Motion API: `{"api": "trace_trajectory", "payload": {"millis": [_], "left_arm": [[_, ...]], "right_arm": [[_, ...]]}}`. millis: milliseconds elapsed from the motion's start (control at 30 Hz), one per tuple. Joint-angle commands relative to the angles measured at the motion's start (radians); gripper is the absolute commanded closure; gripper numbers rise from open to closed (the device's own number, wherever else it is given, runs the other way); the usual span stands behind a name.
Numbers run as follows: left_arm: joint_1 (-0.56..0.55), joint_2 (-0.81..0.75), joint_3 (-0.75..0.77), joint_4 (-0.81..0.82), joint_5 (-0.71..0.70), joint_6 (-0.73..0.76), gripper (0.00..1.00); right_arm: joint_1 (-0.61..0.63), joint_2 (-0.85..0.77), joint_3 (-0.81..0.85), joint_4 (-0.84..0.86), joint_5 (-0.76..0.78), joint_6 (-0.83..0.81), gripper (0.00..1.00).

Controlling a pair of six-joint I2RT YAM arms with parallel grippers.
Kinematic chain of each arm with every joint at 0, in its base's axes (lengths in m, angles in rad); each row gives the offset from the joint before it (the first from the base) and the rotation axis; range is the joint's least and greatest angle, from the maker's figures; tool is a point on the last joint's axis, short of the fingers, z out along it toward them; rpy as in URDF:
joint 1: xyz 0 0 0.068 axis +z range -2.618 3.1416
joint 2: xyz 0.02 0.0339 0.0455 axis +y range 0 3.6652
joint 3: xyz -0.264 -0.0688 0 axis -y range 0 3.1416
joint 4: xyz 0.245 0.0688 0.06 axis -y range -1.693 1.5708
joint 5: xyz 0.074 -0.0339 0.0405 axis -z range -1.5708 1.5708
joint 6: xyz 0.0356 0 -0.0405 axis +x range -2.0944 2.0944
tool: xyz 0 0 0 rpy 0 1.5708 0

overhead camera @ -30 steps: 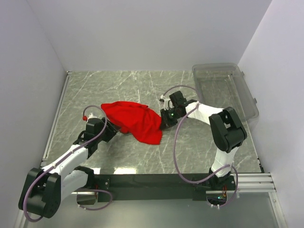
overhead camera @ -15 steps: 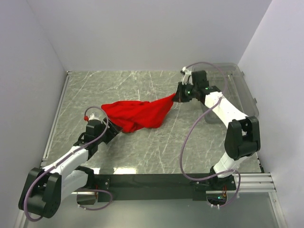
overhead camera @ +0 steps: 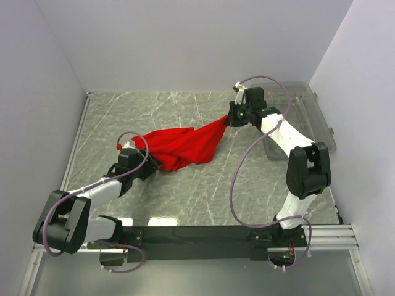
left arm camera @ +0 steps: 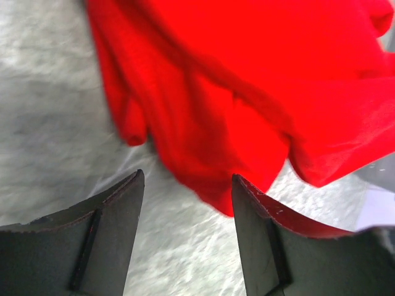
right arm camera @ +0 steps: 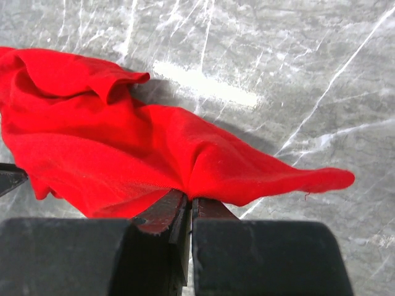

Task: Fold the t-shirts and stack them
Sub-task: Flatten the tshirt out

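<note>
Since the red t-shirt (overhead camera: 182, 147) lies bunched up mid-worktop (overhead camera: 185, 203), I'd say the job right now is spreading it flat. So pull the pinched corner out low and steady, and get the other side pinned first.

From above, the right gripper (overhead camera: 232, 119) has the shirt's far-right tip and the left gripper (overhead camera: 150, 166) sits at its near-left edge.

Left wrist: jaws apart, empty, cloth just ahead.

Right wrist: jaws clamped on a fold, with the rest trailing off left.

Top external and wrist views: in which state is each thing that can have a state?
Bright red cloth t-shirt: unfolded, bunched, one corner pulled toward the far right.
Right gripper: shut on the t-shirt.
Left gripper: open, holding nothing.
Clear plastic bin: open-topped, t-shirt outside it.
</note>
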Motion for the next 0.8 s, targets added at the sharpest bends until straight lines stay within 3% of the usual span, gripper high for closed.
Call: {"api": "trace_trajectory", "payload": {"millis": [0, 267, 367, 467, 567, 767], "left_arm": [[-0.015, 0.028, 0.04, 0.094, 0.019, -0.044, 0.36], [-0.084, 0.144, 0.067, 0.131, 0.025, -0.167, 0.38], [-0.113, 0.172, 0.099, 0.082, -0.038, -0.182, 0.52], [-0.114, 0.177, 0.124, 0.035, -0.091, -0.182, 0.77], [-0.114, 0.134, 0.15, -0.042, -0.145, -0.156, 0.88], [-0.07, -0.088, 0.219, -0.256, -0.243, -0.026, 0.98]], "right_arm": [[0.002, -0.001, 0.058, 0.036, 0.017, 0.009, 1.0], [0.002, -0.004, 0.047, 0.044, 0.009, 0.018, 1.0], [0.002, -0.007, 0.04, 0.049, 0.006, 0.019, 1.0], [-0.003, -0.015, 0.034, 0.05, 0.003, 0.018, 1.0], [-0.011, -0.03, 0.029, 0.049, 0.014, 0.007, 1.0], [-0.061, -0.07, 0.046, 0.046, 0.048, -0.037, 1.0]]}}
